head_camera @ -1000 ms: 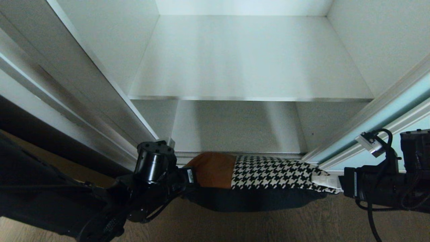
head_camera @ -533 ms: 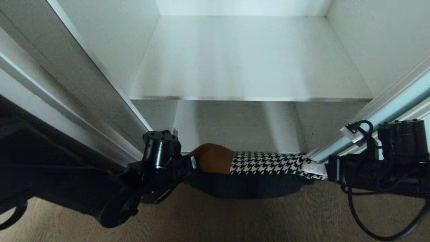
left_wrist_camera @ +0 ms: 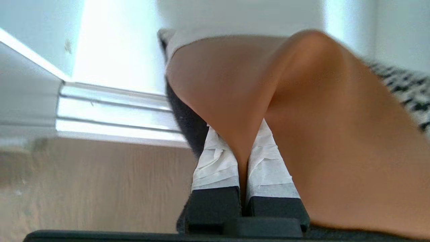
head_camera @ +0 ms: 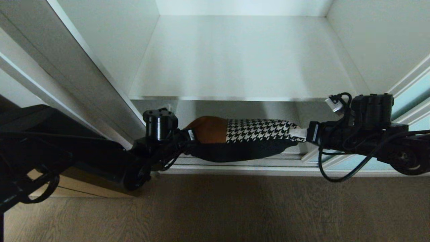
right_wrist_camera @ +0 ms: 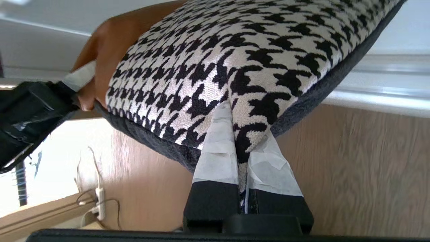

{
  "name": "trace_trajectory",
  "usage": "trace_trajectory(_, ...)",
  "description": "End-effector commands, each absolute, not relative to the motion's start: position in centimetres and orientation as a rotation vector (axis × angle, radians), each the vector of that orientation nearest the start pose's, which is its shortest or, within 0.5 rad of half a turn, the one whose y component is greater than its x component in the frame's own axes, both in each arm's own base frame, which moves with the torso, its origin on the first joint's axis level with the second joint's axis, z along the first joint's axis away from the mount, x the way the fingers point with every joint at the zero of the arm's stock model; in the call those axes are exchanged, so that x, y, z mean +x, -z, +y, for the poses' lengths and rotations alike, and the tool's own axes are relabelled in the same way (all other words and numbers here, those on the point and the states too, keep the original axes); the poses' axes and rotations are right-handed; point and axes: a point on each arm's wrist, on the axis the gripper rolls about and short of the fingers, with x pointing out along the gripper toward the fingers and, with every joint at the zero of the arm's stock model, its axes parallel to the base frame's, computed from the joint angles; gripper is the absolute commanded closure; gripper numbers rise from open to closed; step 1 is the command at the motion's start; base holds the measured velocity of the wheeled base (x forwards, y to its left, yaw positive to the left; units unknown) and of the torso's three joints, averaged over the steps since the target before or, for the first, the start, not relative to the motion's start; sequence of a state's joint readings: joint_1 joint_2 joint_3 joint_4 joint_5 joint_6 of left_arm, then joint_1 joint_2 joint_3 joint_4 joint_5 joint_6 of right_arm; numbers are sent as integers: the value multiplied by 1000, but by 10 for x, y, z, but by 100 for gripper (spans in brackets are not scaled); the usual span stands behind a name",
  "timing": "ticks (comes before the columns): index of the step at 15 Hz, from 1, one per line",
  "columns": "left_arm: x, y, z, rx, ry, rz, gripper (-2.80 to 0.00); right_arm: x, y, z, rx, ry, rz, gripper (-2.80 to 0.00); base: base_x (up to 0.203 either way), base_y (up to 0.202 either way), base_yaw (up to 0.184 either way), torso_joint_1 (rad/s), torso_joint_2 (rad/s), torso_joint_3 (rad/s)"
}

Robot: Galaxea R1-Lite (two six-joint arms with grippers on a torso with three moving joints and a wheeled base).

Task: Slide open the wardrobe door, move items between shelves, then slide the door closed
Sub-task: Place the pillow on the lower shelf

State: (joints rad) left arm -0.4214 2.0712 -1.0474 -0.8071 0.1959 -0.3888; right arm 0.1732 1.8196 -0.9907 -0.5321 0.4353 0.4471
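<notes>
The item, a patchwork pillow of tan, houndstooth and charcoal fabric, hangs stretched between both grippers. It is in front of the wardrobe's lower opening, just under the front edge of the white shelf. My left gripper is shut on its tan corner, with the cloth pinched between the taped fingers. My right gripper is shut on the houndstooth end, by its corner. The sliding wardrobe door, pale aqua glass, stands slid aside at the right.
The silver bottom track runs below the pillow, with wooden floor in front of it. A white frame post slants along the left side of the opening. A white plug with cable lies on the floor.
Both arms have carried the pillow away from over the floor, forward and slightly down, to over the track at the lower opening. Both grips stayed shut.
</notes>
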Motion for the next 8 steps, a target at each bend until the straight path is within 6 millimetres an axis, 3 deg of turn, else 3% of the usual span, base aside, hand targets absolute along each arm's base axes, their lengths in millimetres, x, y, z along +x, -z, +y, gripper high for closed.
trace_trajectory(1,375,-116,-156,-307,159,272,0,347,-172,69,470,-520,454,0,0,0,0,0,0,0)
trace_trajectory(6,404,14,-154,-194,94,481,0,391,-37,68,429,-414,703,0,0,0,0,0,0,0)
trace_trajectory(8,413,35,-152,-169,88,493,0,399,-9,67,398,-358,710,0,0,0,0,0,0,0)
